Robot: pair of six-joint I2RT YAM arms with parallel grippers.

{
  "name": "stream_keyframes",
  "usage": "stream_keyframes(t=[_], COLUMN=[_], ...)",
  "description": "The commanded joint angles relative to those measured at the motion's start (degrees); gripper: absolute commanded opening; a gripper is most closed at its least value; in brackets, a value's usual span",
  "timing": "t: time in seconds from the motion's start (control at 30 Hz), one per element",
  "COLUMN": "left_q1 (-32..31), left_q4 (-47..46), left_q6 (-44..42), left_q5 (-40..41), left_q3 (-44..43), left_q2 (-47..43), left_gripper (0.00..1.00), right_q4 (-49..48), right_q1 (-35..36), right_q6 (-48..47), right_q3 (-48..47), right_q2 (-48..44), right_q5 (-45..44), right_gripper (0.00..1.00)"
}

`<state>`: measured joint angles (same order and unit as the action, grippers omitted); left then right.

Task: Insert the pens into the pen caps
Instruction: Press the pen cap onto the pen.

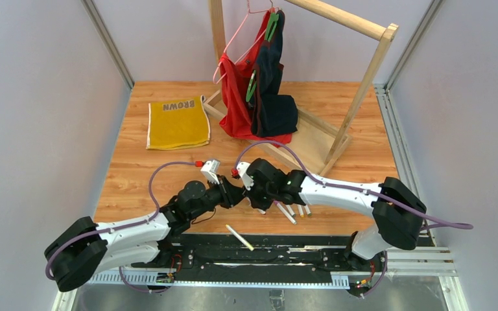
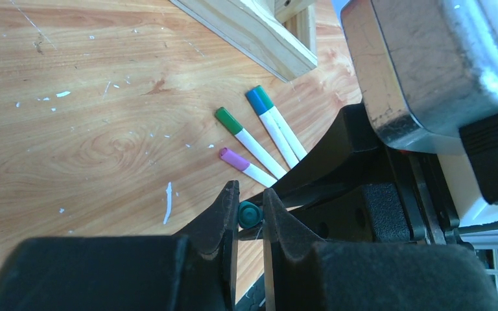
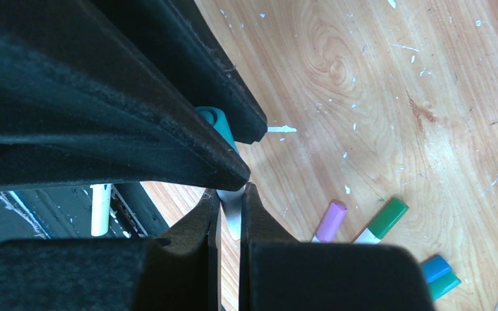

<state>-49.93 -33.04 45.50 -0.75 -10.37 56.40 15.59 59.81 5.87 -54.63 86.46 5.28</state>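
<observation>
My left gripper (image 2: pixel 249 194) is shut on a teal pen cap (image 2: pixel 249 214), seen end-on between its fingers. My right gripper (image 3: pixel 230 191) is shut on a white pen barrel (image 3: pixel 231 210), which points up at the same teal cap (image 3: pixel 217 123). The spot where pen and cap meet is hidden behind a left finger. The two grippers meet above the table's near middle (image 1: pixel 246 188). Capped pens lie on the wood: purple (image 2: pixel 233 157), green (image 2: pixel 228 120), blue (image 2: pixel 255 101) and teal-green (image 2: pixel 264 97). One more white pen (image 1: pixel 240 237) lies at the table's near edge.
A wooden clothes rack (image 1: pixel 337 139) with red and dark garments on hangers stands at the back. A yellow cloth (image 1: pixel 177 123) lies back left. The rack's base beam (image 2: pixel 253 35) runs close behind the capped pens. A black rail (image 1: pixel 266 249) borders the near edge.
</observation>
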Motion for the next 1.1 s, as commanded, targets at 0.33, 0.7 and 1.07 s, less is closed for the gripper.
stream_keyframes(t=[0.33, 0.7, 1.07], left_q1=[-6.23, -6.31, -6.23], left_q4=[7.72, 7.64, 9.39], left_q6=[0.30, -0.90, -1.57], left_q5=[-18.93, -23.55, -28.55], left_q3=[2.79, 2.21, -1.22], left_q2=[6.10, 7.37, 7.82], left_gripper=[0.00, 0.00, 0.00], right_q4=[-19.83, -29.60, -32.41], right_q1=[-4.90, -5.29, -4.09], right_q6=[-0.75, -5.16, -10.83], right_q3=[-8.48, -3.21, 5.25], right_q2=[-0.40, -5.34, -15.44], right_q5=[-14.71, -4.85, 2.90], right_gripper=[0.01, 0.01, 0.01])
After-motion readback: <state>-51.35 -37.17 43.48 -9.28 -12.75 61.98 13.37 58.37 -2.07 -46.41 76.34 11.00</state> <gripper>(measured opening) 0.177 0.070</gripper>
